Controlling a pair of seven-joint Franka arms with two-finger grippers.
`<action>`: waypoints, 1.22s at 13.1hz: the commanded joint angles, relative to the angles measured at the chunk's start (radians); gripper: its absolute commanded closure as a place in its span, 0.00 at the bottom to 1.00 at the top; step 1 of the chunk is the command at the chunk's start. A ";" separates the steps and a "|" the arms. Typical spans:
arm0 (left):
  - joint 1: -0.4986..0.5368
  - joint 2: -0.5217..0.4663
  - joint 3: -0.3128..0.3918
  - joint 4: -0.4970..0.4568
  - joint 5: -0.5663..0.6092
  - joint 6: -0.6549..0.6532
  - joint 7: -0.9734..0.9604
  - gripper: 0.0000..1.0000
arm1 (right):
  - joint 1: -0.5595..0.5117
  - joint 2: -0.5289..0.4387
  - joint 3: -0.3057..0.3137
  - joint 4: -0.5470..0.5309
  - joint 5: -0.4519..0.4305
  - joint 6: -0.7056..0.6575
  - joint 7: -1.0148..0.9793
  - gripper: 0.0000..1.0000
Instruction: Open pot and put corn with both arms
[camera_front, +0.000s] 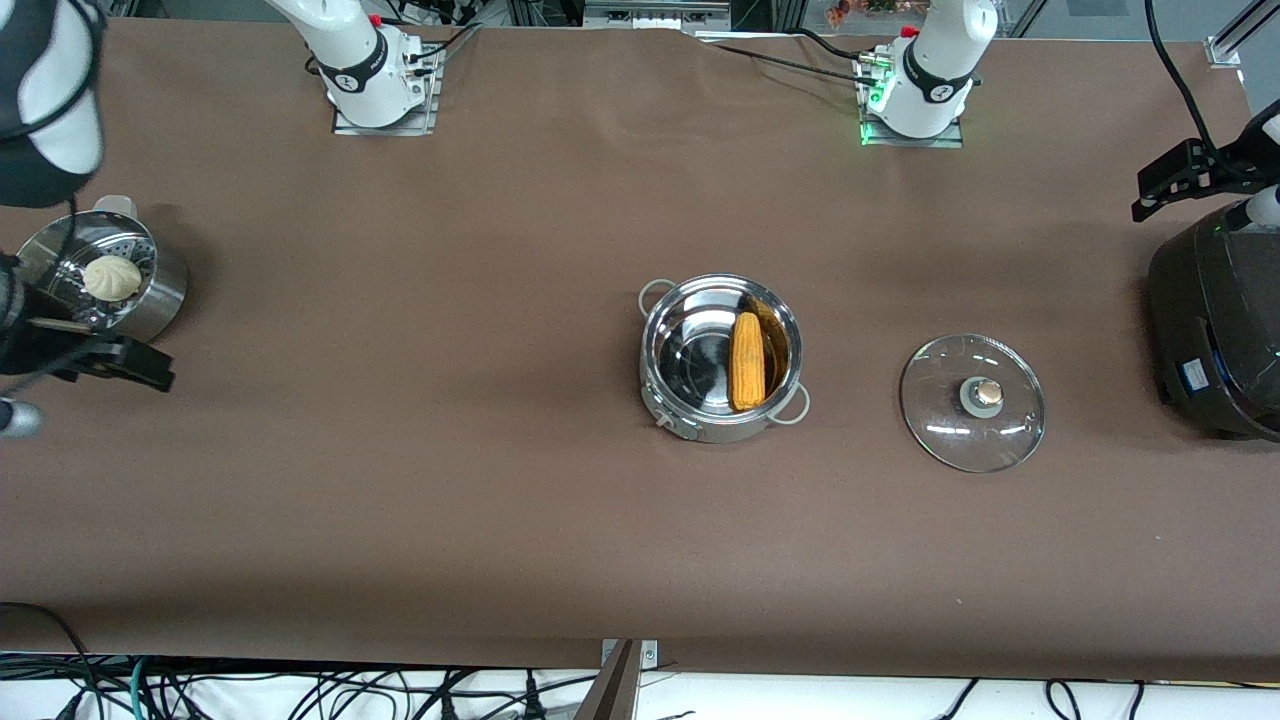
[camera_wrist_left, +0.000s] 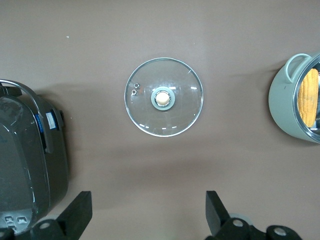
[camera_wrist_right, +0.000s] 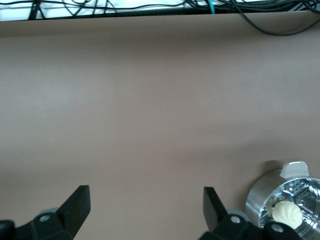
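Note:
The steel pot (camera_front: 668, 338) stands open at the table's middle with the yellow-orange corn (camera_front: 747, 372) lying in it. The pot's edge (camera_wrist_left: 285, 107) and the corn (camera_wrist_left: 308, 97) also show in the left wrist view. The glass lid (camera_front: 972, 402) with its bronze knob lies flat on the table beside the pot, toward the left arm's end, and shows in the left wrist view (camera_wrist_left: 163, 97). My left gripper (camera_wrist_left: 147, 205) is open and empty, raised by the rice cooker (camera_front: 1185, 180). My right gripper (camera_wrist_right: 146, 200) is open and empty, raised by the steamer bowl (camera_front: 100, 355).
A large black rice cooker (camera_front: 1215, 320) stands at the left arm's end and shows in the left wrist view (camera_wrist_left: 25, 165). A perforated steamer bowl (camera_front: 150, 290) with a white bun (camera_front: 111, 277) stands at the right arm's end. Cables hang off the table's front edge.

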 joint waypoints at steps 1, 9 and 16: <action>-0.004 0.014 -0.004 0.035 0.024 -0.028 -0.011 0.00 | -0.031 -0.143 0.017 -0.224 0.020 0.074 -0.023 0.00; -0.004 0.014 -0.004 0.035 0.024 -0.037 -0.011 0.00 | -0.079 -0.367 0.018 -0.405 0.100 -0.032 -0.038 0.00; -0.004 0.012 -0.004 0.035 0.024 -0.039 -0.011 0.00 | -0.054 -0.392 0.044 -0.398 -0.015 -0.041 -0.049 0.00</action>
